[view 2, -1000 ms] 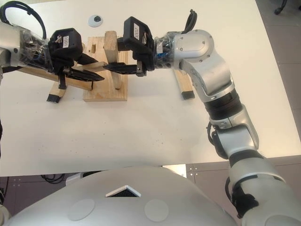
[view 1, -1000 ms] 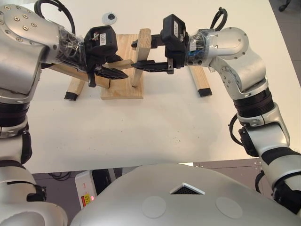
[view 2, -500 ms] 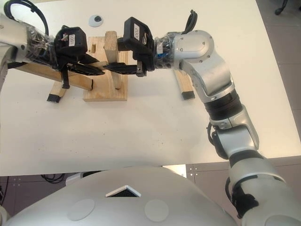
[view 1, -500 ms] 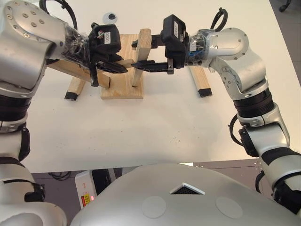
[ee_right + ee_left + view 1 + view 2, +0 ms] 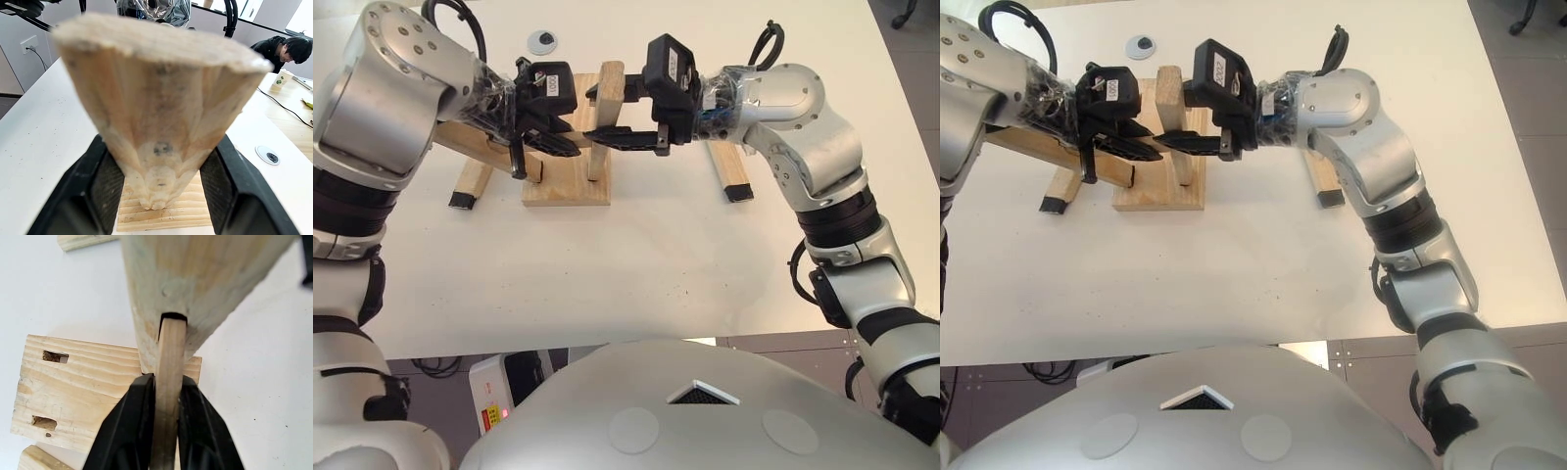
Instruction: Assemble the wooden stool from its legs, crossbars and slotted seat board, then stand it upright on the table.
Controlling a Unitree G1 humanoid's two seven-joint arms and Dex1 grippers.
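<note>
The left jaws are clamped on a thin crossbar (image 5: 166, 382), whose end sits in a slot in the side of a leg (image 5: 610, 83). The right jaws grip that leg from the opposite side, holding it roughly upright over the board (image 5: 566, 188); whether the leg touches the board cannot be told. The board lies flat on the counter (image 5: 636, 255), slots up. A second leg (image 5: 732, 174) lies under the right arm. Another leg lies beside the board under the left arm, and one more stands slanted in a slot of the board.
</note>
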